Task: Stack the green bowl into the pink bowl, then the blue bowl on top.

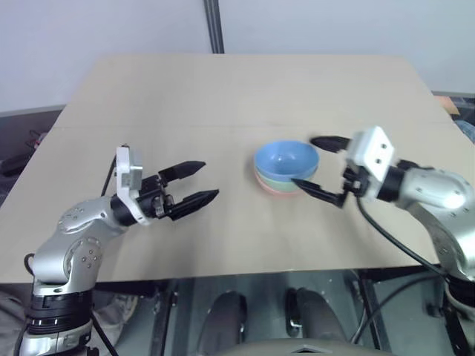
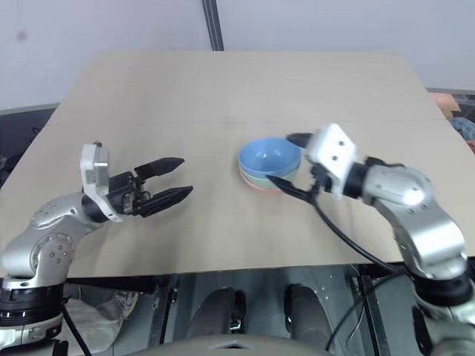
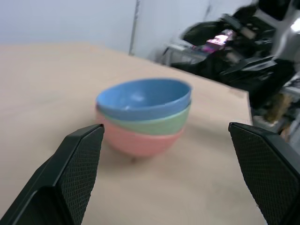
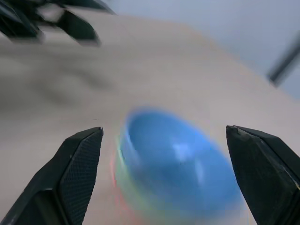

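The left end effector (image 1: 194,184) hovers over the bare left part of the counter (image 1: 223,89) with its two black fingers spread, holding nothing and well apart from the bowls. Toward the right of centre stands the stack — the pink bowl (image 3: 136,140) at the bottom on the counter, the green bowl (image 3: 159,123) nested in it, the blue bowl (image 1: 287,160) on top. The right end effector (image 1: 318,165) sits just beside the stack on its right, fingers spread wide, one past the far rim and one at the near rim, gripping nothing. Both stacking steps look done, so the step in hand seems to be the release after placing the blue bowl. The next move calls only for drawing that arm clear without nudging the stack — the near finger looks very close to the rim.
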